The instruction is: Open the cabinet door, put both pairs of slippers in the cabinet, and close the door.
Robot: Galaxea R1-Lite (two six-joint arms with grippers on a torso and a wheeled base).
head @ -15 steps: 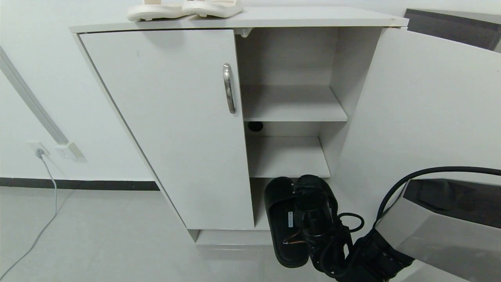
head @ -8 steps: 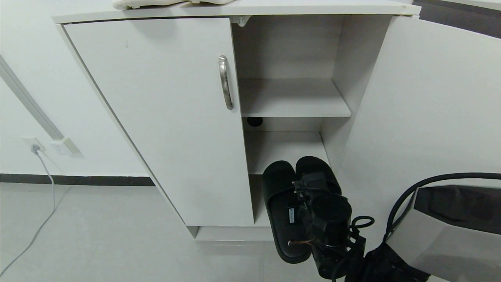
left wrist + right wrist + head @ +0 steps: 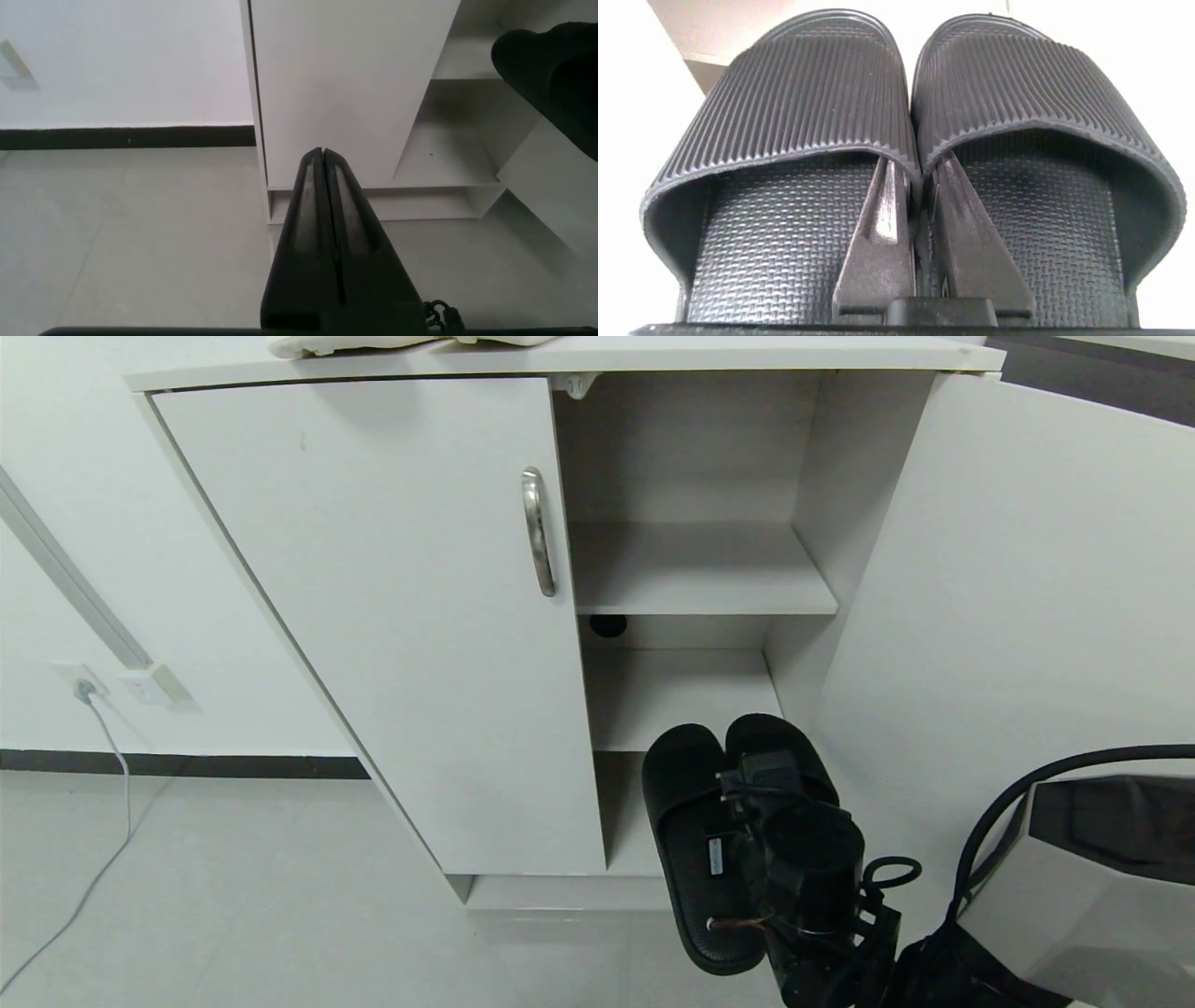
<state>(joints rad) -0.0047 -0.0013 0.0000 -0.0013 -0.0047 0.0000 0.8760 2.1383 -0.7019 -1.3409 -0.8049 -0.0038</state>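
White wall is taking up the left side of the room, with a socket point(image 3: 84, 691) sitting low on it and a grey cable point(image 3: 105, 863) trailing down onto the pale tiled floor point(image 3: 243, 924). Next along, the white cabinet point(image 3: 747, 357) is standing against that wall. A pair of cream slippers point(image 3: 327, 345) is lying on its top toward the left end. Its left door point(image 3: 373, 616) is sitting closed, with a metal handle point(image 3: 537, 532) running upright along its inner edge. The left gripper point(image 3: 321, 159) is hanging low over the floor in front of this closed door, its two fingers pressed flat together with nothing between them.

Right of the handle, the cabinet is standing open, showing an upper shelf point(image 3: 695, 569) and a middle shelf point(image 3: 681, 695), both bare, with a bottom compartment point(image 3: 624, 840) under them. The black slippers point(image 3: 686, 803) are hanging side by side at the mouth of that bottom compartment, toes pointing into the cabinet and heels sticking out over its base. The right gripper point(image 3: 918, 177) is holding them from behind, one finger point(image 3: 878, 243) tucked inside each slipper, pinching the two neighbouring strap walls together. Farthest right, the right door point(image 3: 1018, 597) is standing swung wide open.
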